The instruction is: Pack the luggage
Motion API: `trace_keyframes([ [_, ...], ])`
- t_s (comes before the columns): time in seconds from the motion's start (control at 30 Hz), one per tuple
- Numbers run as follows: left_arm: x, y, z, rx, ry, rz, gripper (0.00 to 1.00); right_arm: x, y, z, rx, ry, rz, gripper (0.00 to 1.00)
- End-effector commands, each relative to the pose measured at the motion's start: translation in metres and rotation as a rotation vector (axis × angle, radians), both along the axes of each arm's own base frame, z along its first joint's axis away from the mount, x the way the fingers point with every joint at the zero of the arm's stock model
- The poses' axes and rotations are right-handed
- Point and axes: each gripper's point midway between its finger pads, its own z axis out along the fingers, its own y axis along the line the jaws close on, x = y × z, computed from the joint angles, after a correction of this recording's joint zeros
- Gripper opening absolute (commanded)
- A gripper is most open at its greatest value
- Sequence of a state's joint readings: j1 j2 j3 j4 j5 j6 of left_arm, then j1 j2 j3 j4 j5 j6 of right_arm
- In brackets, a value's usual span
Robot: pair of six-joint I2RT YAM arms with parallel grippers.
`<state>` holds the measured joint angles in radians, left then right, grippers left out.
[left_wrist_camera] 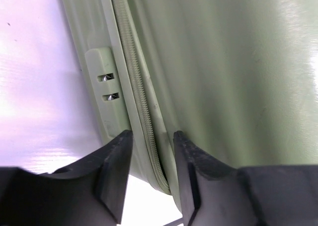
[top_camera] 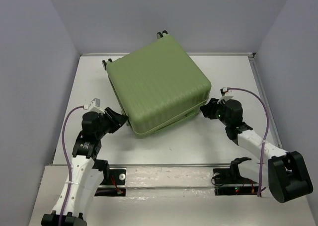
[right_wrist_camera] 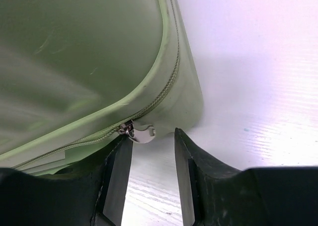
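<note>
Counter [top_camera: 208,141]: white and flat, enclosed by pale panels on the left, far and right sides. A metal rail [top_camera: 169,165] runs along its near edge.

One item rests directly on it: a light-green suitcase [top_camera: 156,89], closed and lying flat with the ribbed shell upward. It is turned at an angle to the counter's edges. Its black wheels [top_camera: 162,35] face the far panel.

A zip [right_wrist_camera: 149,107] runs round the right-hand corner, and its metal pull [right_wrist_camera: 140,132] hangs beside the shell, over the counter surface.
</note>
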<state>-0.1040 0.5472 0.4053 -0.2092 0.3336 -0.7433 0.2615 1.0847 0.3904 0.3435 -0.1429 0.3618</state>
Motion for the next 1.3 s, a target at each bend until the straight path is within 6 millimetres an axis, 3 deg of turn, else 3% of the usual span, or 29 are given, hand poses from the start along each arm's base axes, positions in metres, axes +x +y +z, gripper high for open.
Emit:
trace_keyframes([
  [0.0,0.002,0.001,0.025,0.019,-0.072,-0.003,0.51,0.020,-0.003,0.036,-0.018,-0.105,-0.021,0.45],
  [0.33,0.000,-0.004,0.022,0.006,-0.061,-0.034,0.47,0.029,0.006,0.055,-0.023,-0.165,0.037,0.41],
  [0.57,-0.005,-0.008,0.021,-0.010,-0.053,-0.056,0.41,0.024,0.023,0.064,0.016,-0.220,0.138,0.30],
  [0.7,-0.007,-0.007,0.022,0.000,-0.052,-0.058,0.37,0.019,0.025,0.077,0.034,-0.269,0.153,0.26],
  [0.9,-0.016,-0.011,0.021,-0.003,-0.041,-0.092,0.28,0.017,0.023,0.084,0.040,-0.303,0.141,0.07],
  [0.97,-0.021,-0.013,0.021,-0.005,-0.036,-0.113,0.26,0.014,0.022,0.087,0.051,-0.314,0.137,0.07],
  [1.13,-0.026,-0.021,0.021,-0.021,-0.034,-0.160,0.20,-0.005,0.040,0.066,0.024,-0.228,0.172,0.07],
  [1.23,-0.026,-0.027,0.022,-0.032,-0.039,-0.177,0.19,-0.032,0.072,0.045,-0.028,-0.127,0.241,0.07],
  [1.27,-0.026,-0.029,0.020,-0.045,-0.031,-0.175,0.19,-0.053,0.092,0.036,-0.045,-0.072,0.309,0.07],
])
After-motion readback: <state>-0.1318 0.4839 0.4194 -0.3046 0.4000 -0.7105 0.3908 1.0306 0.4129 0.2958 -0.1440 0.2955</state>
